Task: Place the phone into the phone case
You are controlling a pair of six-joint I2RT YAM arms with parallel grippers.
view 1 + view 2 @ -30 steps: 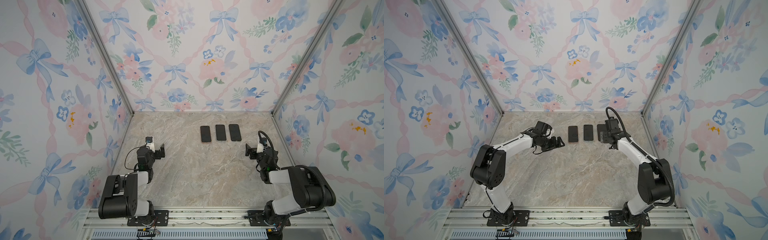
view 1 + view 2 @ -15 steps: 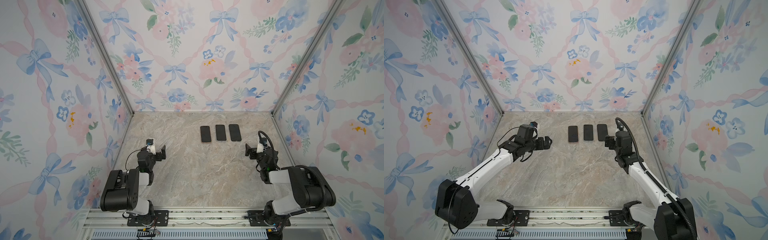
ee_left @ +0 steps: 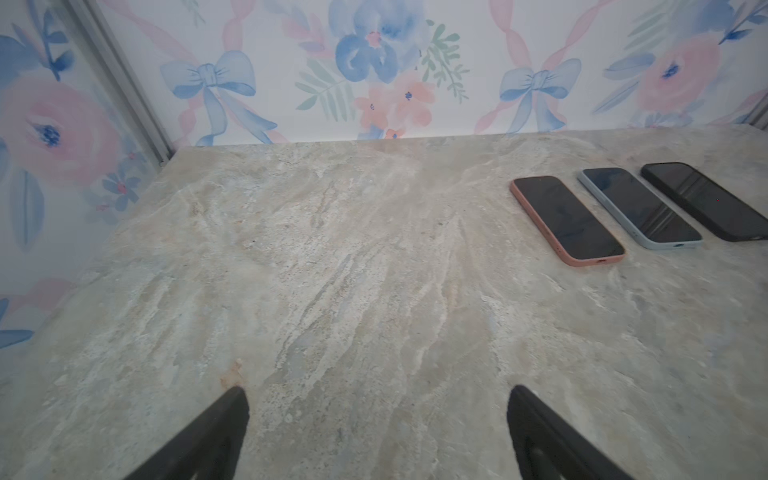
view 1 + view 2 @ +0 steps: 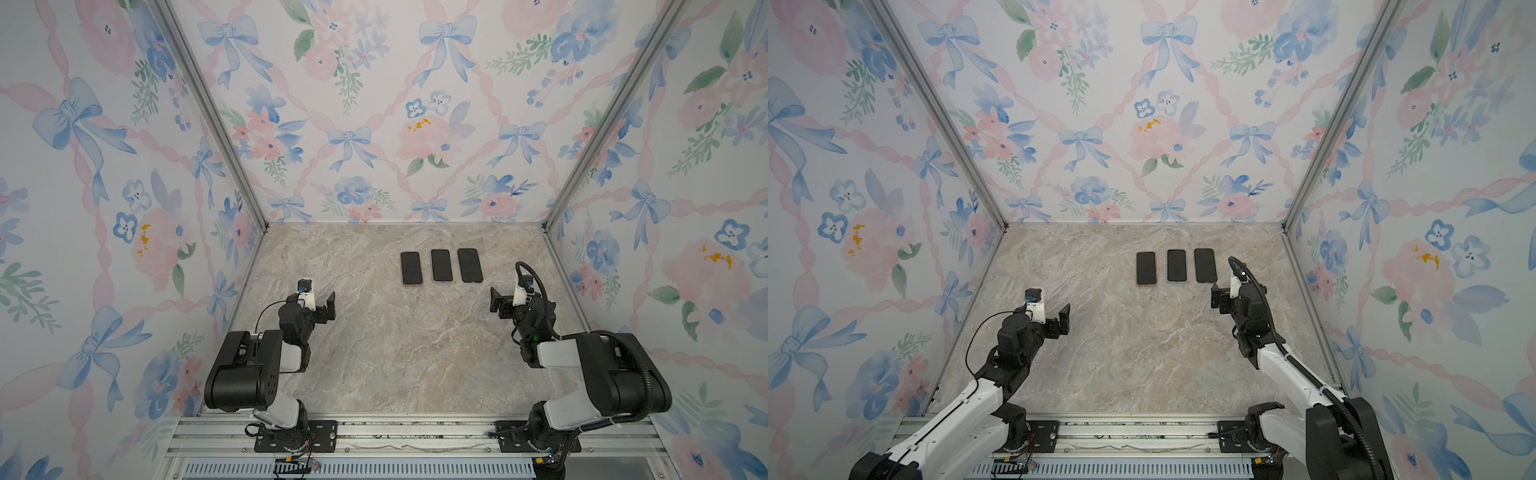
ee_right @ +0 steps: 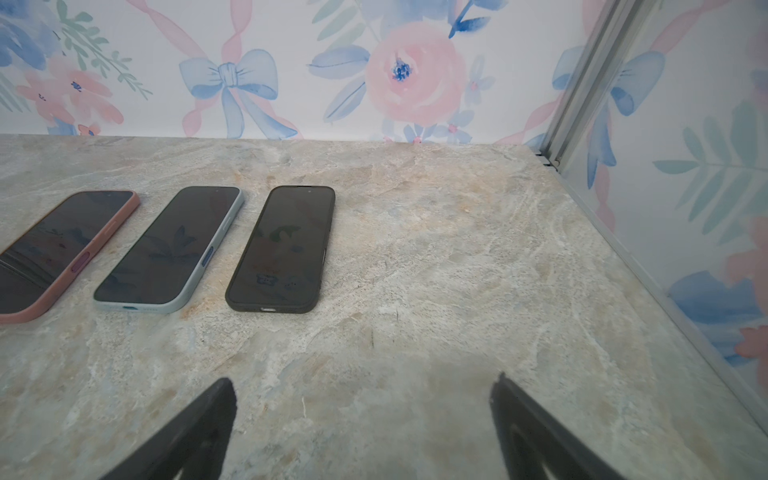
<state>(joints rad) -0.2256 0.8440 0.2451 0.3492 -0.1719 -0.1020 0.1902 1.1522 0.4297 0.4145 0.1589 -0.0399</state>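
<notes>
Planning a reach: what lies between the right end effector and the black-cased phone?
Nothing: the right wrist view shows only bare marble-patterned tabletop between the right end effector and the black-cased phone.

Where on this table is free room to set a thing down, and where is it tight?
Free: middle and front of the table, between left gripper and right gripper; back left, from the pink phone to the wall. Tight: the row of three phones, back right.

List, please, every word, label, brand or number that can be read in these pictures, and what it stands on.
None can be read.
The pink-cased phone, light blue-cased phone and black-cased phone show dark screens without lettering.
Faint marks on the black-cased phone's screen: too blurred to read.
</notes>
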